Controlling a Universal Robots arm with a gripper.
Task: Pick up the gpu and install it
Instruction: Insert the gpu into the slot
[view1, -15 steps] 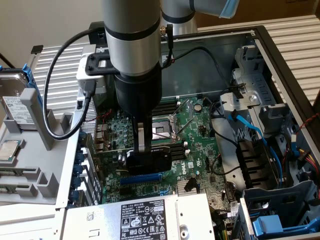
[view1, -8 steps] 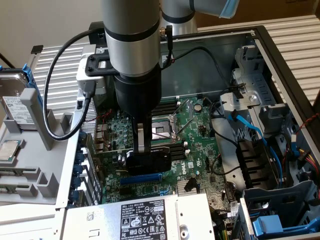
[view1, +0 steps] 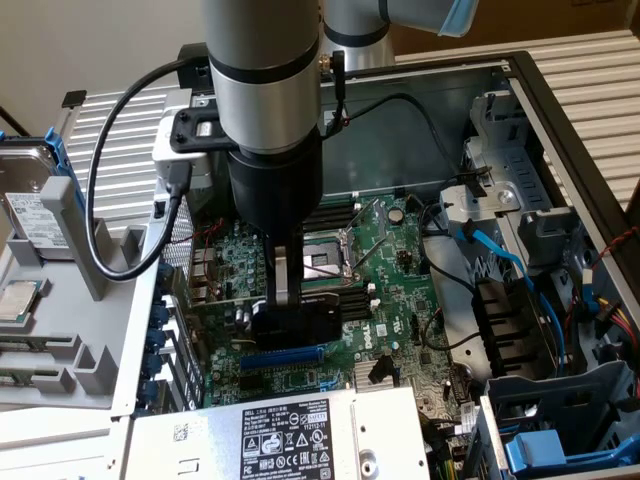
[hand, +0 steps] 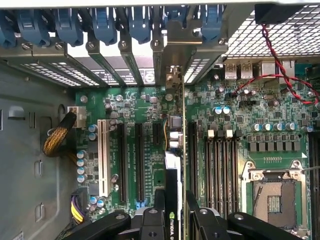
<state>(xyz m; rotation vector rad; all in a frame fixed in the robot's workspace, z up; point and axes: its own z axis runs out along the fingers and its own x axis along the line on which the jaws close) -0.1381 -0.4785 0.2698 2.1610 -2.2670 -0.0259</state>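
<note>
The gpu (view1: 297, 322) stands on edge over the green motherboard (view1: 392, 262), just behind a blue expansion slot (view1: 280, 355). My gripper (view1: 285, 288) comes straight down on it and is shut on its top edge. In the wrist view the gpu (hand: 172, 172) appears edge-on as a thin black and green strip between my two black fingers (hand: 159, 202), with the gripper (hand: 175, 212) clamped on it. Its silver bracket (hand: 172, 75) reaches the case's rear slot openings. The card lines up among the black expansion slots (hand: 122, 160). I cannot tell whether it is seated in one.
A power supply (view1: 300, 435) with a black label sits at the case's near edge. The open CPU socket (view1: 325, 255) and memory slots (hand: 220, 165) lie beside the card. Blue latches (hand: 105, 25), red wires (hand: 280, 75) and a drive cage (view1: 520, 230) with blue cables crowd the case.
</note>
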